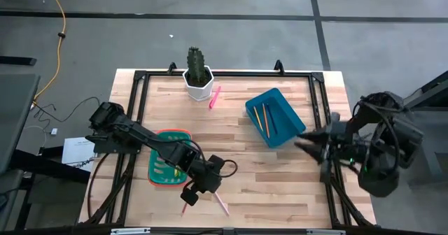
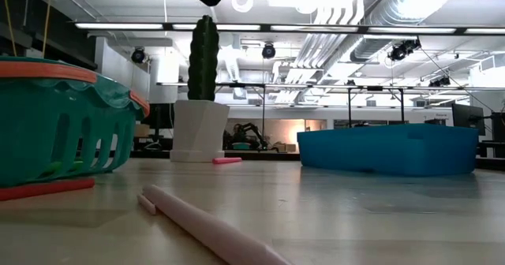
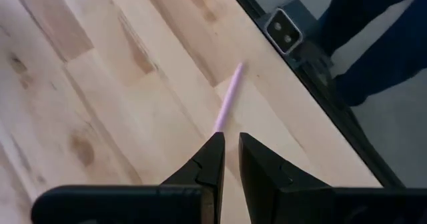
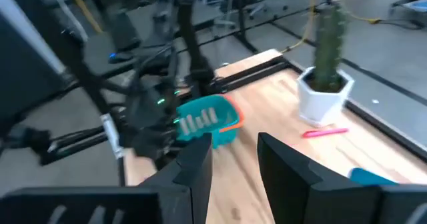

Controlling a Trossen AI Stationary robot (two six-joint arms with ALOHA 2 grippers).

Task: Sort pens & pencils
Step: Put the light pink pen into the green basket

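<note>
1. Nearest the front edge of the tabletop (image 1: 280, 179) we see a pale pink pencil (image 1: 221, 203) lying flat, with a reddish stick (image 1: 185, 208) just beside it; in the low view the pale one (image 2: 213, 232) fills the foreground.
2. We find the left gripper (image 1: 190, 195) right over that spot, its jaws nearly clenched with only a thin gap and nothing between them; in the left wrist view its tips (image 3: 230, 159) sit just short of the pale pencil (image 3: 228, 99).
3. Just behind it we see the green basket with an orange rim (image 1: 170, 166), a few sticks inside; what kind they are we cannot tell.
4. Over the tabletop's right side, we see the right gripper (image 1: 308, 143) hanging with jaws released and empty.
5. Farther back on the right we note the blue bin (image 1: 275, 117) holding thin orange and dark pencils (image 1: 264, 119).
6. At the far edge we see the white pot with a cactus (image 1: 198, 74), and a hot-pink pen (image 1: 214, 96) lying just beside it on the wood.
</note>
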